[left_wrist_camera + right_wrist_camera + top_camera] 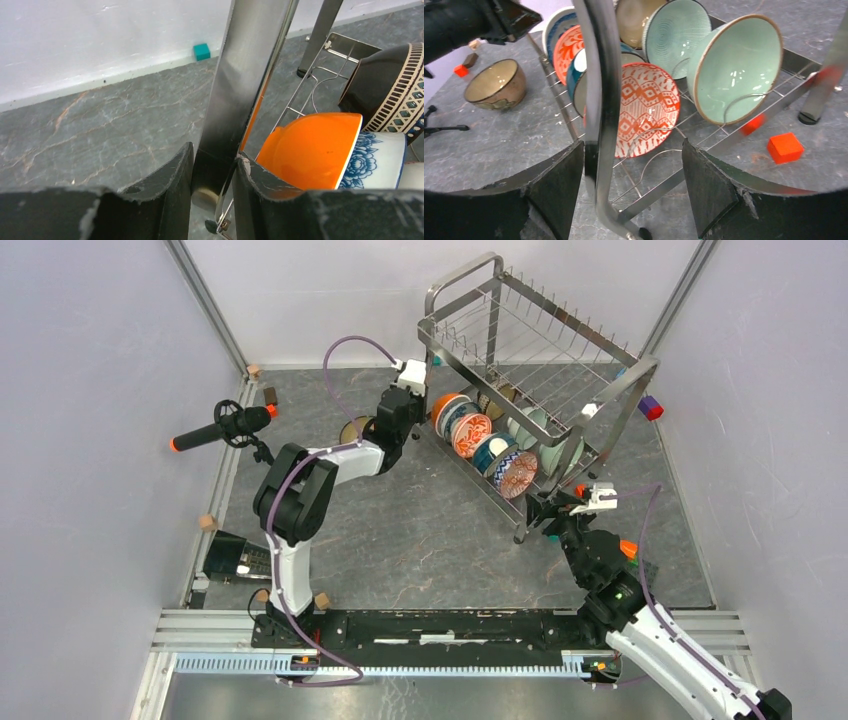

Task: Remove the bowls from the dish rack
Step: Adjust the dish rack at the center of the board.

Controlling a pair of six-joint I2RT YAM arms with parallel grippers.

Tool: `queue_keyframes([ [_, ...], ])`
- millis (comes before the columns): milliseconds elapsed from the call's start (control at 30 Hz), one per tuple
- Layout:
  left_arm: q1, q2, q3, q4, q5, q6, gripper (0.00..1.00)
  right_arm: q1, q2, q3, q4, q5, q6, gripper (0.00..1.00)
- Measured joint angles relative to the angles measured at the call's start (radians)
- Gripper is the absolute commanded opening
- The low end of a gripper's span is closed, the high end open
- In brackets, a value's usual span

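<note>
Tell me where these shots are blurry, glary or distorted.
Top view: sharp and evenly lit, with a small glare spot on the rack's near corner. Left wrist view: the rack leg, right at the lens, is soft and mirror-bright; the orange bowl behind it is sharper. Right wrist view: the near rack tube is out of focus, and small highlights glint on the green bowl.

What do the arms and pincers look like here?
Left arm and right arm: white links, black joint housings, a purple cable along each, white wrist block. Right arm adds green light. Left pincer and right pincer: two black curved fingers, edges scuffed pale.
</note>
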Motion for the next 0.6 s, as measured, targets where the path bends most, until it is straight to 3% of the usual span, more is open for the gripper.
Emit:
queue_keyframes([
  [433, -0.074, -0.195, -0.204, -0.079, -0.103, -0.016, 0.02, 0.0, 0.044, 0.001, -0.019, 0.142, 0.002, 0.51],
  [600, -0.101, -0.242, -0.252, -0.095, -0.121, -0.023, 0.02, 0.0, 0.074, 0.0, -0.001, 0.219, 0.004, 0.46],
])
